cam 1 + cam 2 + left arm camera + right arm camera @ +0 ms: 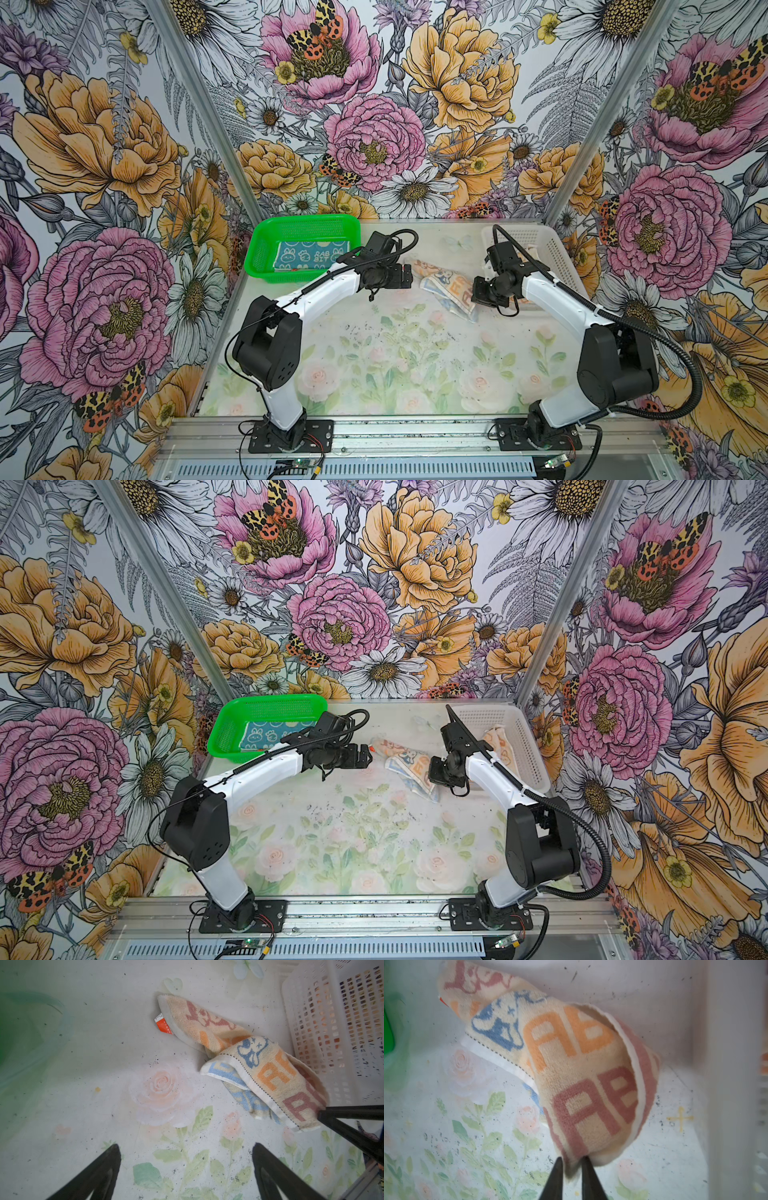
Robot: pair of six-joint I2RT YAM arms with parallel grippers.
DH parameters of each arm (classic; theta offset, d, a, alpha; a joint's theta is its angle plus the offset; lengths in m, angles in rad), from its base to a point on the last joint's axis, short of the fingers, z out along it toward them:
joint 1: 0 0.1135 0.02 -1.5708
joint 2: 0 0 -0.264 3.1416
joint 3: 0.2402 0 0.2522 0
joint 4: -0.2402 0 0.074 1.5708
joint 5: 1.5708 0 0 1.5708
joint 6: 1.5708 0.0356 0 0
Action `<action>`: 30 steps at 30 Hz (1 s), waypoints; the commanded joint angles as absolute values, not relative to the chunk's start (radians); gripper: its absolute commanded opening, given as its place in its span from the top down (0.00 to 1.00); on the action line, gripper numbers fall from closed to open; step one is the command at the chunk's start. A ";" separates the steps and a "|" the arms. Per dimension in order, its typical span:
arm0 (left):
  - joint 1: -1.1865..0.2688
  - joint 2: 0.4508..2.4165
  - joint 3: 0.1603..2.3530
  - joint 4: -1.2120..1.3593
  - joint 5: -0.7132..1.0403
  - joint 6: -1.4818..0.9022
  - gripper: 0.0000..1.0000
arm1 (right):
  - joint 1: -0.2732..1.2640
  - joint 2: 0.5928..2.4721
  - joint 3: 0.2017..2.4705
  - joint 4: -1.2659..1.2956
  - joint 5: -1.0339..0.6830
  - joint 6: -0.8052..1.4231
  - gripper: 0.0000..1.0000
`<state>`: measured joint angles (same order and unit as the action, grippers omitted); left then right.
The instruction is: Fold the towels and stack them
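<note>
We see the left fingers (187, 1147) spread wide and released, holding nothing, hovering above bare table (415, 353). Ahead of them and off to one side lies the cream towel (270, 1076), well clear of both tips, with an open stretch of table between them and its nearest hem. The towel is loosely doubled over rather than flat. One stitched white border runs slantwise across it, a blue-patterned underside shows beneath that border, and a red tag (163, 1026) sticks out from the far hem. The right fingers (572, 1159) stand only narrowly apart, grasping a corner of this towel. The cloth fills the gap and touches both tips, and from there it arches up and away, its curled edge standing off the table. To one side of the right fingers, just beside the towel's pinched end, rises the mesh wall of the white basket (557, 257). We cannot tell whether cloth and wall touch. The orange towel (500, 742) lies inside that basket, behind the right arm. Behind the left fingers, beside their arm, sits the green basket (259, 253) with the blue towel (307, 257) lying flat inside it. Between the two sets of fingers there is only the cream towel, and the broad near half of the table below both arms is open.
</note>
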<state>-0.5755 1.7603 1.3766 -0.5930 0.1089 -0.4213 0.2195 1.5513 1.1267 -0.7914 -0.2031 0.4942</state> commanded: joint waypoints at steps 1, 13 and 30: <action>-0.582 1.761 1.408 -0.574 0.141 -0.446 0.01 | 0.228 1.526 1.167 -0.799 -0.174 0.476 0.60; -0.534 1.751 1.389 -0.574 0.170 -0.466 0.01 | 0.345 1.766 1.411 -0.837 -0.172 0.445 0.38; -0.402 1.614 1.246 -0.574 0.184 -0.448 0.01 | 0.543 2.112 1.764 -0.961 0.265 0.337 0.30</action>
<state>-0.4252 1.6485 1.2617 -0.5934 0.1566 -0.4469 0.5259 2.0747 1.7287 -0.9165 0.0933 0.3752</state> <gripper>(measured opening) 0.987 0.701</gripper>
